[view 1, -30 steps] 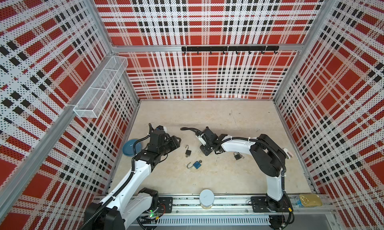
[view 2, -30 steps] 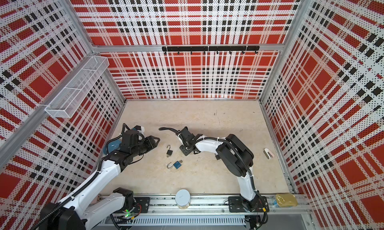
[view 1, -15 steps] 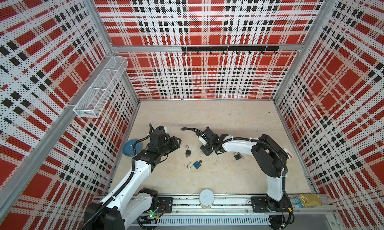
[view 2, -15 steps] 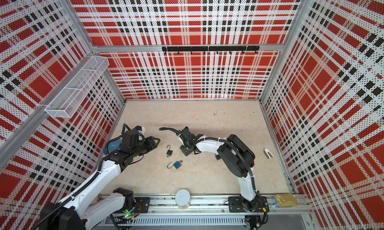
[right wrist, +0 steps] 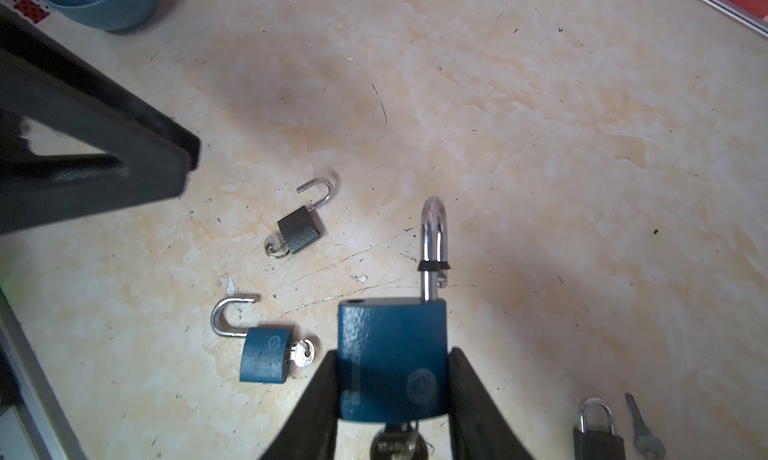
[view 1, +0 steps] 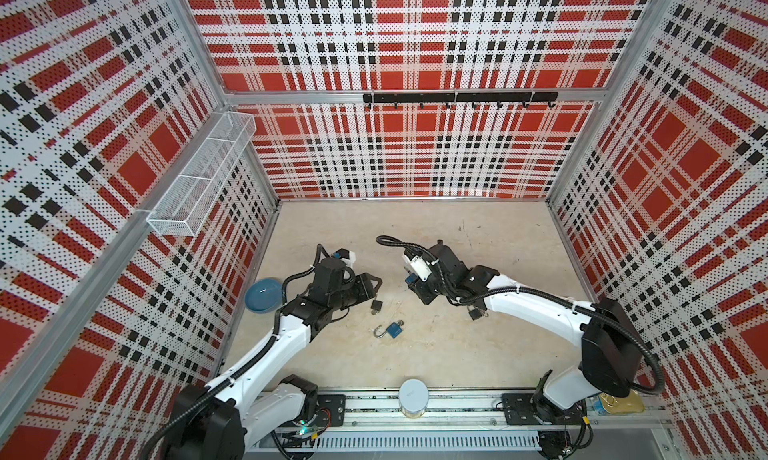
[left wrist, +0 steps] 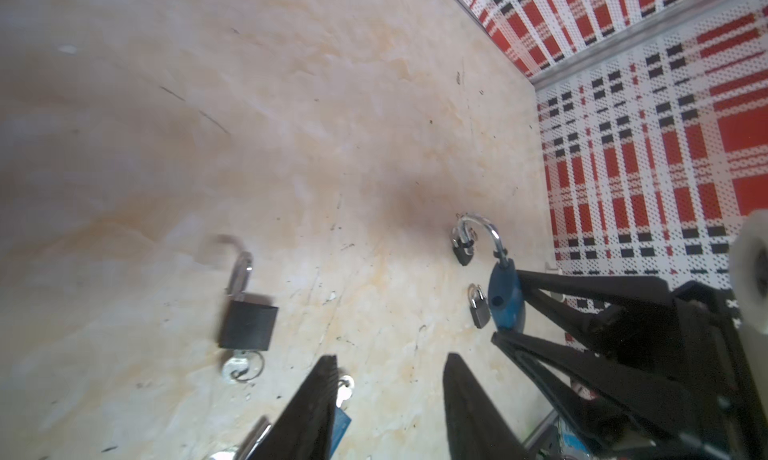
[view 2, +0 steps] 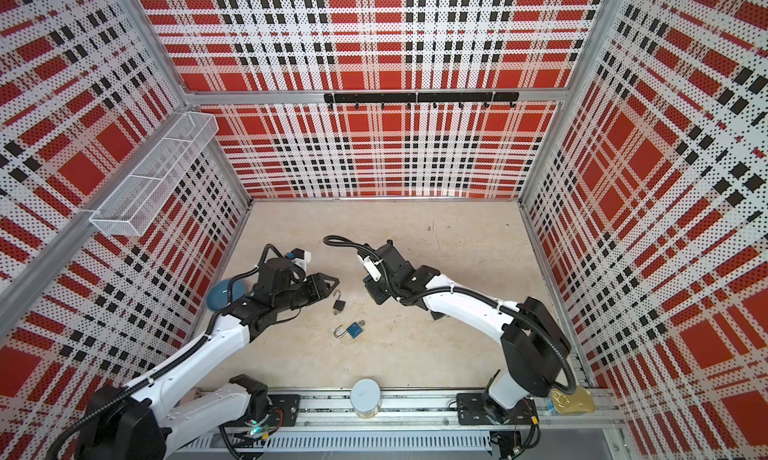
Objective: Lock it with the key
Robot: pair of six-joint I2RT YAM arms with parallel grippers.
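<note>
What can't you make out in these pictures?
Key in the large blue padlock: right wrist view, cut by the picture edge, shadowed inside the right gripper.
Small blue padlock: left wrist view, mostly behind a finger of the left gripper.
Black padlock: left wrist view, blurred.

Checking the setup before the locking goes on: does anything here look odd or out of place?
A black strip, like tape, wraps the shackle of the big blue padlock. A key lies loose beside the shut grey padlock, not in it.
</note>
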